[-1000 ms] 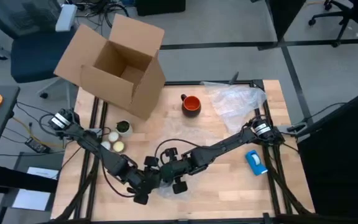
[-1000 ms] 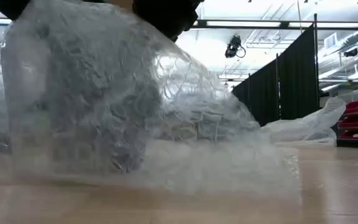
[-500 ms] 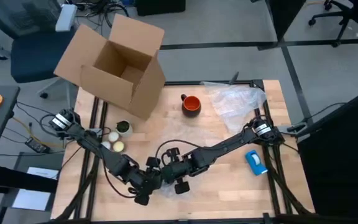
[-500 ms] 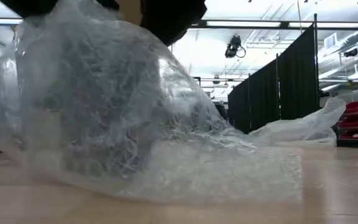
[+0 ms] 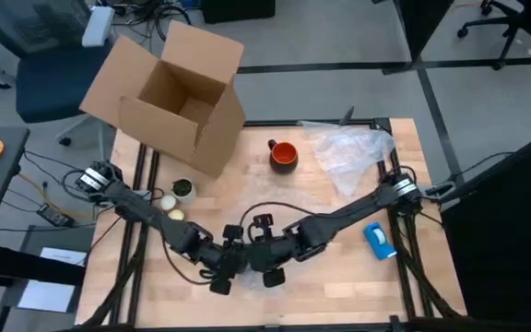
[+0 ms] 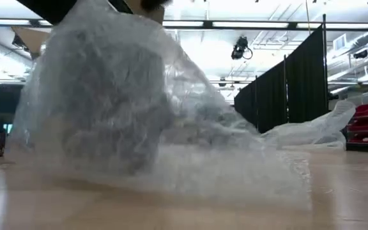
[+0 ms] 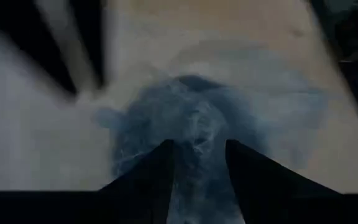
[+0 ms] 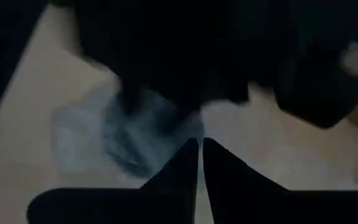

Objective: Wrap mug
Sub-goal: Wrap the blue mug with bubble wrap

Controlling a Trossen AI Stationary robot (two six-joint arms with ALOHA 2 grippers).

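Both grippers are working at the lower centre of the high view, the left gripper (image 5: 221, 277) just beside the right gripper (image 5: 273, 273), over a sheet of bubble wrap (image 6: 139, 121). Since half a second ago the right arm is reaching further along the bench (image 5: 339, 286), and in the low view the wrap is standing about as tall as before and has barely shifted, so no clear lift shows yet. The left fingers (image 7: 160, 177) are slightly apart, gripping wrap between them. The right fingers (image 8: 185, 168) are almost closed; whether they hold wrap cannot be told. The mug (image 5: 284, 155), round and dark with an orange inside, is sitting unwrapped at upper centre, well apart. The wrap is thin, clear, dimpled and crumpled.
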